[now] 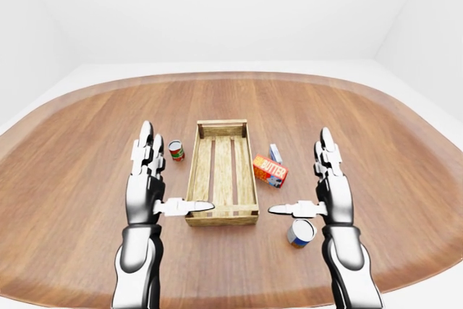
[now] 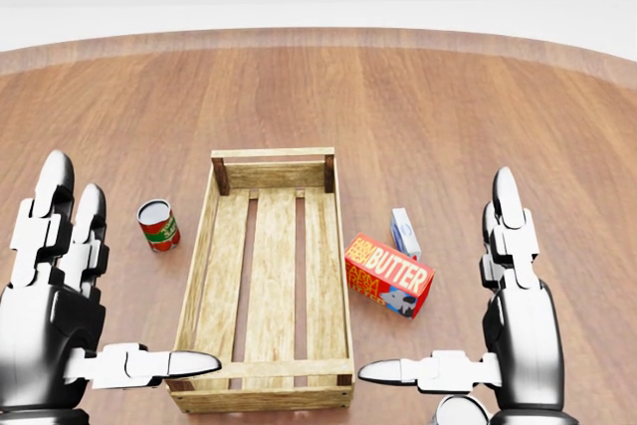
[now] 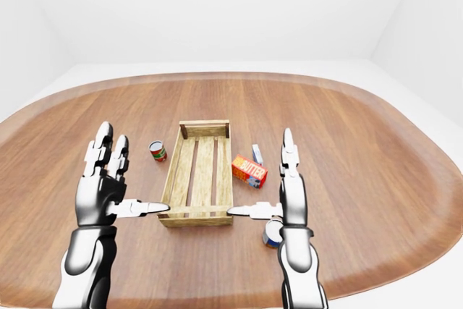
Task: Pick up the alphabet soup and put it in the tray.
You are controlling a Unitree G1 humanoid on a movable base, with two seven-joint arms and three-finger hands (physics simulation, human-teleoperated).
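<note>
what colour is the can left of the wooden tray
Red with a green band and a pale top, the can shows best in the head view, beside the tray.

Simulated test room, not a furnished home or shop. Plain white walls (image 1: 217, 12) and a white floor (image 1: 427, 291) enclose one large rounded wooden counter (image 1: 87, 179). On the counter stand only a slatted wooden tray (image 2: 269, 276), two cans and two small grocery boxes, with flat, shadowless lighting typical of a render.
</note>
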